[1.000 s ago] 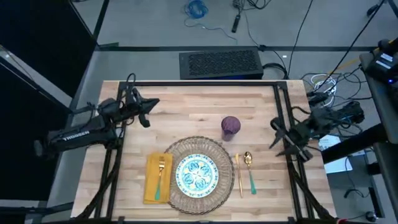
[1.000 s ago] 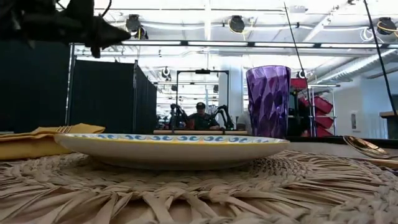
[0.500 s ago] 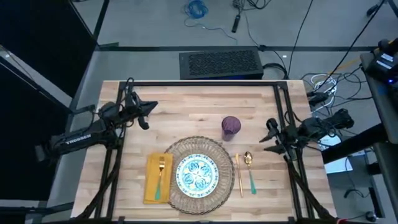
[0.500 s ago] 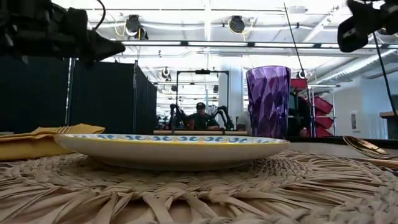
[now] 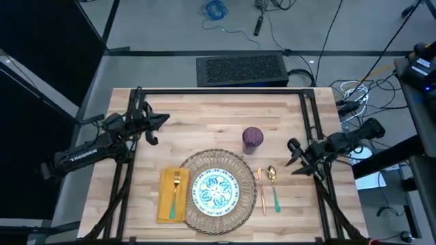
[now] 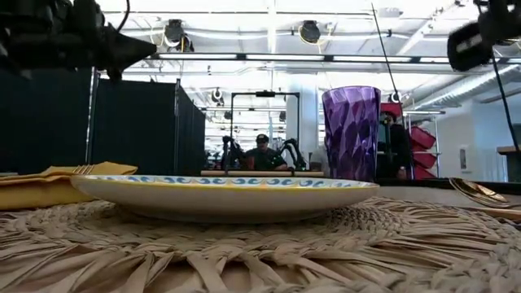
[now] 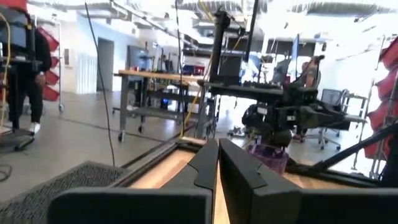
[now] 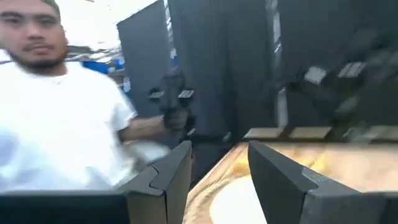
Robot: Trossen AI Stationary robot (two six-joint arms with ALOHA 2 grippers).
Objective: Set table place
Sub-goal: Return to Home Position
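Note:
A round wicker mat (image 5: 235, 163) lies at the table's near middle with a white, teal-patterned plate (image 5: 214, 190) on it. To its left a yellow napkin (image 5: 165, 203) carries a gold fork (image 5: 176, 190). A gold spoon (image 5: 272, 182) lies right of the mat, and a purple cup (image 5: 253, 138) stands upright beyond it. My left gripper (image 5: 162, 121) hovers shut over the far left of the table (image 5: 204, 112). My right gripper (image 5: 293, 155) hovers open near the right edge, beside the spoon. Neither touches anything.
A second slim gold utensil (image 5: 261, 190) lies between the mat and the spoon. Black frame bars (image 5: 310, 122) run along the table's sides. A dark grille box (image 5: 240, 70) sits behind the far edge. A person in a white shirt (image 8: 68, 130) shows at the table's near side.
My right gripper has moved from the right edge a little toward the table's left, closer to the spoon and cup. My left gripper has drawn back slightly toward the left edge. The place setting has stayed still.

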